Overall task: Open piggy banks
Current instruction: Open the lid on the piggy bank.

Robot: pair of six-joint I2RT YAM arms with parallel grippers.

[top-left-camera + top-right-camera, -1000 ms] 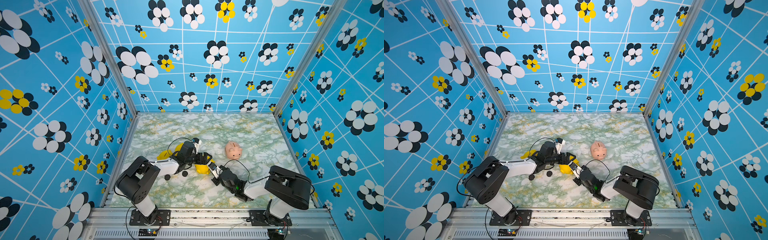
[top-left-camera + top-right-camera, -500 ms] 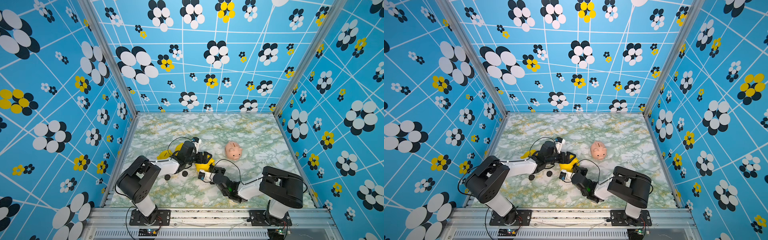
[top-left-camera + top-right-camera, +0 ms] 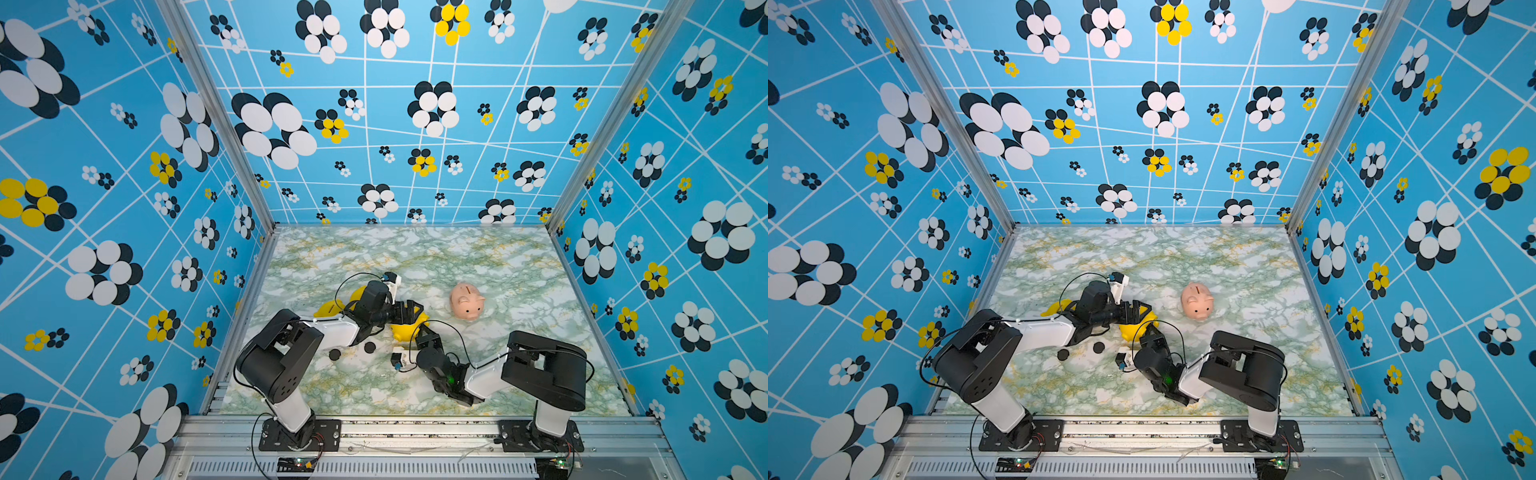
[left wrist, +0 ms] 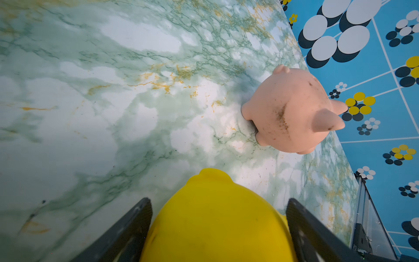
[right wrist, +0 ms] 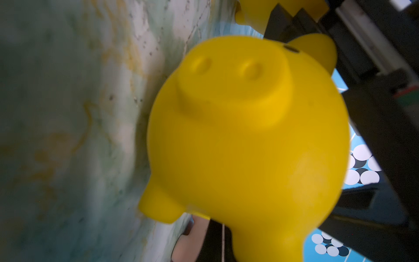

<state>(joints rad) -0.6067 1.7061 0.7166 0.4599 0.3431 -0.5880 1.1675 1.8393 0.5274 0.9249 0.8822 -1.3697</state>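
left claw [image 3: 409, 312] pinches yellow pig [image 3: 401, 332], low middle in a top view | right claw [image 3: 423, 334] pressed together | tip: hold pig still, turn belly up

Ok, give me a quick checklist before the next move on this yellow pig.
1. Left gripper gripping the yellow piggy bank: ok, jaws against both flanks.
2. Right gripper ready to grasp: not ok, shut.
3. Belly plug in reach: cannot tell, belly hidden in every view.
4. Pink piggy bank out of the way: ok, standing apart.
5. Loose black discs clear of the right gripper: ok, lying beside the left arm.
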